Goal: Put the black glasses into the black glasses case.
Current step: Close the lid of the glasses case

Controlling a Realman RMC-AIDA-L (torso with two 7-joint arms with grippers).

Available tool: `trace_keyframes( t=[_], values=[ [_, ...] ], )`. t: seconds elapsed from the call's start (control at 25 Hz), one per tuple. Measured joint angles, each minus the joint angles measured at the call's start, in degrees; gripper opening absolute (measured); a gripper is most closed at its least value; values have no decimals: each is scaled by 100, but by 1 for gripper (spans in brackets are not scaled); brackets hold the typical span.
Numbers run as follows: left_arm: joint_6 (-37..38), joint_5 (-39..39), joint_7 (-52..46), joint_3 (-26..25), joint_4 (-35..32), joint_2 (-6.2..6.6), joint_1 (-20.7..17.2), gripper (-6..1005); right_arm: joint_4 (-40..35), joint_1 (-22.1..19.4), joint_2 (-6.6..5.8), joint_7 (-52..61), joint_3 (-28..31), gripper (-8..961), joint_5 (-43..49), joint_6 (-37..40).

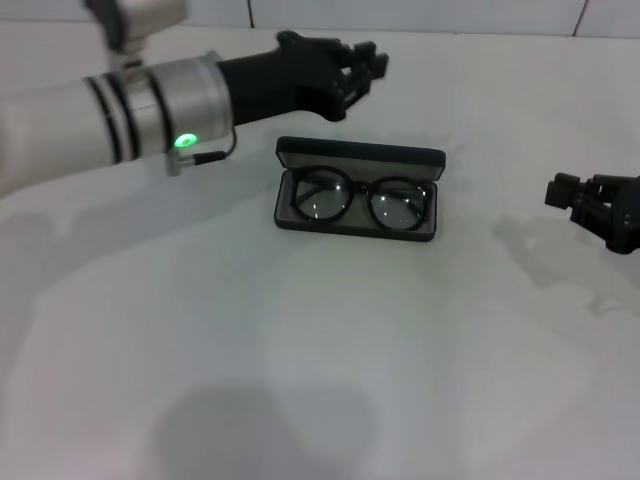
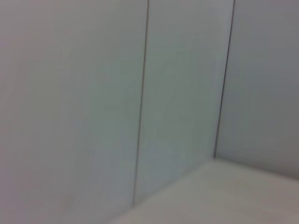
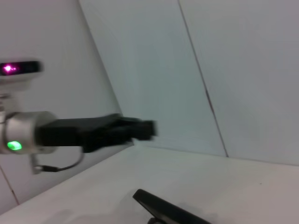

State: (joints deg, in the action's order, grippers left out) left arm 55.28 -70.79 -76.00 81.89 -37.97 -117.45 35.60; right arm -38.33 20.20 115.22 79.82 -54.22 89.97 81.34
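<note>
I see the black glasses [image 1: 362,199] sitting inside the open black glasses case [image 1: 358,152]; left claw [image 1: 362,68] hovers behind it, holding nothing, can't tell how wide.

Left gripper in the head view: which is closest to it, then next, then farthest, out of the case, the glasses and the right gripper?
From the left gripper:
1. Black glasses case, raised lid just below it.
2. Black glasses, lying inside the case.
3. Right gripper, far across at the table's right.

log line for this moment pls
thick black-rimmed glasses: lying inside open matte black clamshell case | left gripper: above table behind case, empty | right gripper: idle at right, apart
</note>
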Motion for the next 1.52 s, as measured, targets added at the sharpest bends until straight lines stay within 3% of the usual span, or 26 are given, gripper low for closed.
trace_keyframes(
  t=[0.08, 0.16, 0.28, 0.6, 0.84, 1.52],
  values=[
    [-1, -431, 17, -238, 487, -71, 396, 78, 51, -5, 2, -2, 0, 124, 6, 62],
    [-21, -713, 39, -381, 661, -133, 532, 146, 118, -8, -1, -13, 0, 124, 1, 95],
    [-64, -1008, 6, -451, 673, -189, 551, 176, 202, -22, -2, -58, 0, 124, -17, 97],
    [-78, -1309, -239, -446, 706, -144, 640, 161, 281, -38, 1, -96, 0, 123, -21, 85],
    [-242, -1546, -298, -452, 801, -187, 643, 167, 283, -33, 10, -107, 0, 123, -14, 97],
    [-208, -1581, -305, -416, 924, -207, 610, 193, 414, -44, 7, -171, 0, 123, -22, 70]
  ],
)
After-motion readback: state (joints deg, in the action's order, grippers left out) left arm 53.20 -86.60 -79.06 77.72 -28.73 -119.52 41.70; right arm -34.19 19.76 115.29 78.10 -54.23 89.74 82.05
